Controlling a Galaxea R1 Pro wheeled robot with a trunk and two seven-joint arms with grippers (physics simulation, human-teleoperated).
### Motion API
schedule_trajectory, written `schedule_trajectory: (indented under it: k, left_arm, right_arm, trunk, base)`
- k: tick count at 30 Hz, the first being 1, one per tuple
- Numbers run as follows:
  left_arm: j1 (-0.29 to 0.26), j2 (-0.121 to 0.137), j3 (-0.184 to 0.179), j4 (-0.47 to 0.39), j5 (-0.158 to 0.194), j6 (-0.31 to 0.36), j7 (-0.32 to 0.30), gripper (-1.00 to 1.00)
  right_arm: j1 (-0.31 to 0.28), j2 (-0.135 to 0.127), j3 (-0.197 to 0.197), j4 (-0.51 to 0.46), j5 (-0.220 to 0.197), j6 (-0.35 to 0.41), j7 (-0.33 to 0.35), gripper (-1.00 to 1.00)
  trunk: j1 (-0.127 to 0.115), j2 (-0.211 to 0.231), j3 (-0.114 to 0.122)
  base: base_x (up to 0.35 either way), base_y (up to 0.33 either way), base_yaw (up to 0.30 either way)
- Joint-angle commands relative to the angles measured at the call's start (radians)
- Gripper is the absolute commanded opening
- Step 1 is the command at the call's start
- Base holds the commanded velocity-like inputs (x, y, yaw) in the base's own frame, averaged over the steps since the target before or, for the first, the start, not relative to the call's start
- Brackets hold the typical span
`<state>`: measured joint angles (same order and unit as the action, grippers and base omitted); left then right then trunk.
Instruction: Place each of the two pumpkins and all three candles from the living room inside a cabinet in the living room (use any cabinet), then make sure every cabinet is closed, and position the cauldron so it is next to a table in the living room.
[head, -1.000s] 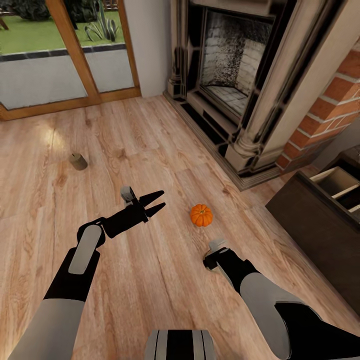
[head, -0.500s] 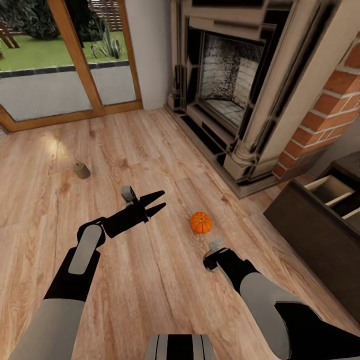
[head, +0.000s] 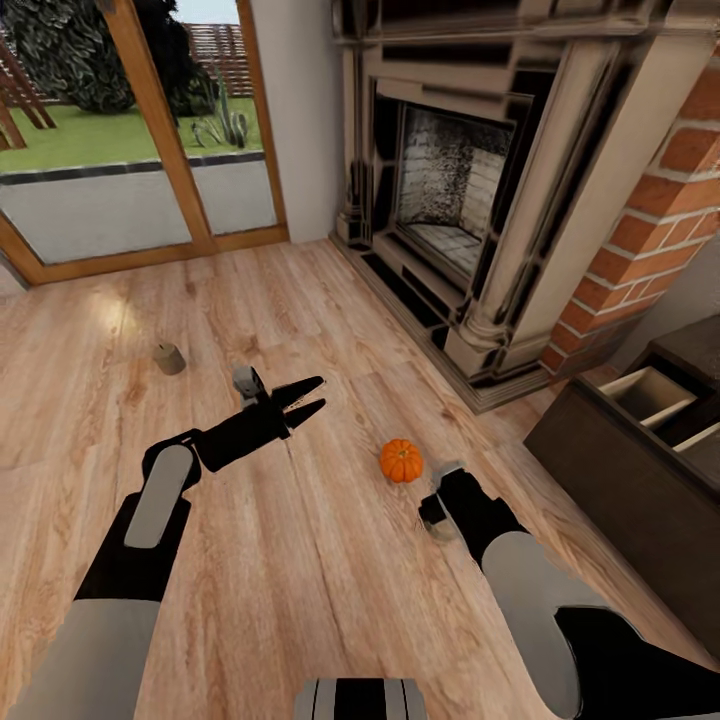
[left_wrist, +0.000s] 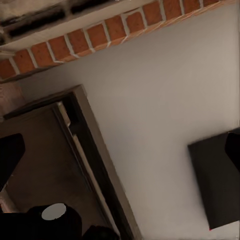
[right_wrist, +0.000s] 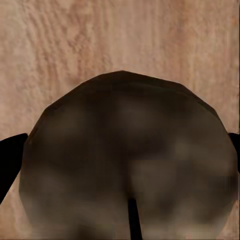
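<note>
An orange pumpkin (head: 401, 460) sits on the wood floor just ahead of my right gripper (head: 440, 524). That gripper points down at the floor and is shut on a grey-brown candle (right_wrist: 125, 160); the candle's wick shows, and dark fingertips (right_wrist: 10, 157) flank it. A second candle (head: 168, 358) stands on the floor far to the left. My left gripper (head: 303, 396) hovers open and empty, pointing right, between that candle and the pumpkin. The dark-brown cabinet (head: 620, 470) stands at the right with a drawer (head: 650, 393) pulled open, its tan inside showing.
A stone fireplace (head: 450, 190) with a raised hearth fills the back right, with a brick wall (head: 660, 200) beside it. Glass patio doors (head: 120, 190) are at the back left. Bare wood floor lies around both arms.
The camera has tilted up, so the whole picture shifted down. My right gripper now sits closer to the pumpkin, and my left arm has risen slightly. Both grippers keep their states.
</note>
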<state>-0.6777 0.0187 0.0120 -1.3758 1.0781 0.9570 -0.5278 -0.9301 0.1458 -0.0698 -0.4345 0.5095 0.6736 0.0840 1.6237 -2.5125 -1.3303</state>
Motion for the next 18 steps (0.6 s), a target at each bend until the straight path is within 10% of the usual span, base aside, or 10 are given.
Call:
schedule_trajectory:
  k: [1,7,18]
  left_arm:
    - [0.000,0.011,0.000,-0.013,-0.001,0.000,0.000,1.00]
    - [0.000,0.073,0.004,-0.051,0.000,0.004,-0.001,1.00]
    - [0.000,0.078,0.006,-0.051,0.000,0.004,0.000,1.00]
  right_arm:
    - [0.001,0.000,-0.001,-0.028,0.000,0.018,0.005,-1.00]
    - [0.002,0.001,-0.001,-0.074,0.001,0.050,0.025,-1.00]
    - [0.006,0.003,-0.001,-0.075,0.001,0.053,0.037,-1.00]
  trunk:
    - [0.000,0.000,0.004]
    - [-0.003,0.002,0.027]
    - [-0.008,0.004,0.070]
  base:
    - [0.000,0.000,0.000]
    - [0.000,0.000,0.020]
    - [0.000,0.000,0.274]
